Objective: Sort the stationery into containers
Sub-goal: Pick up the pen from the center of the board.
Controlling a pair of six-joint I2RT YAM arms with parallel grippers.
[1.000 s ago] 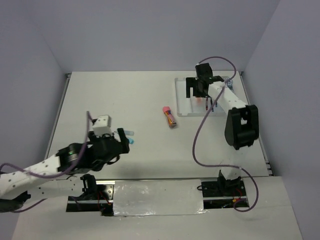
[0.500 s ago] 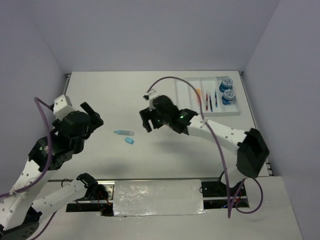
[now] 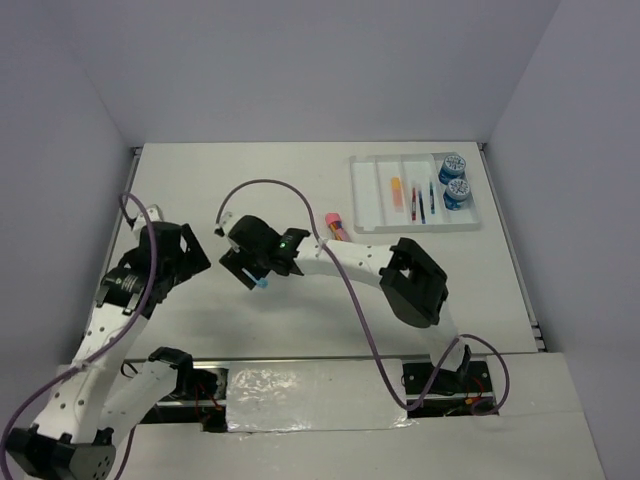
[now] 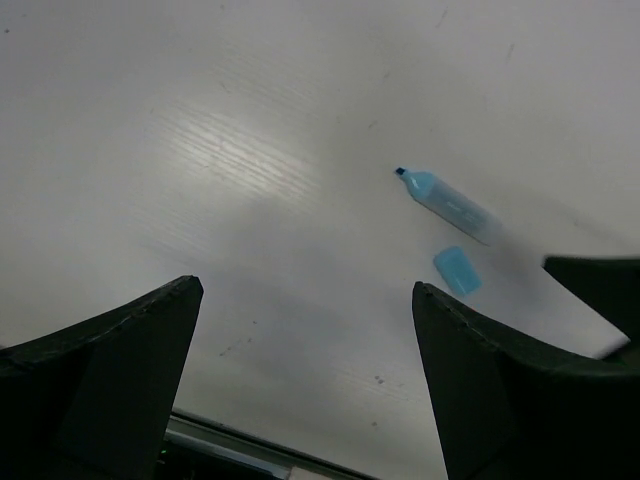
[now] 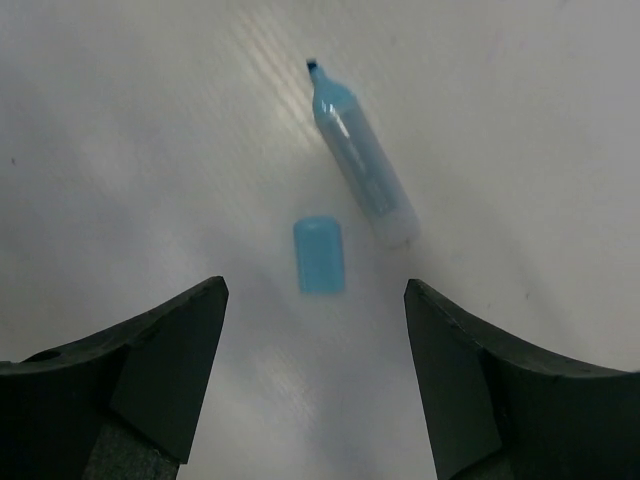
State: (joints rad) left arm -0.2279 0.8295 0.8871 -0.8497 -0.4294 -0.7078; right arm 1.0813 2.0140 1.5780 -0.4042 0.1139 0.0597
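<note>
Over at the left of the overhead view, the left gripper [image 4: 305, 290] hangs above the table [image 3: 200, 180], jaws spread wide and empty. Near the middle, the right gripper [image 5: 313, 288] sits low over the light-blue marker [image 5: 360, 165] and its loose cap [image 5: 319, 255]. Its jaws are parted with nothing between them. The cap lies almost centred in the gap, and the marker slants away just beyond, not touching the cap. I'd say the cap is the pick here: come straight down, set the fingers square across it, and close gently so it doesn't squirt out. A little to the right lies a pink-tipped marker [image 3: 333, 222]. At the upper right sits the tray [image 3: 368, 195], with pens [image 3: 420, 200] and two blue rolls [image 3: 452, 163] in it, where this piece should end up
</note>
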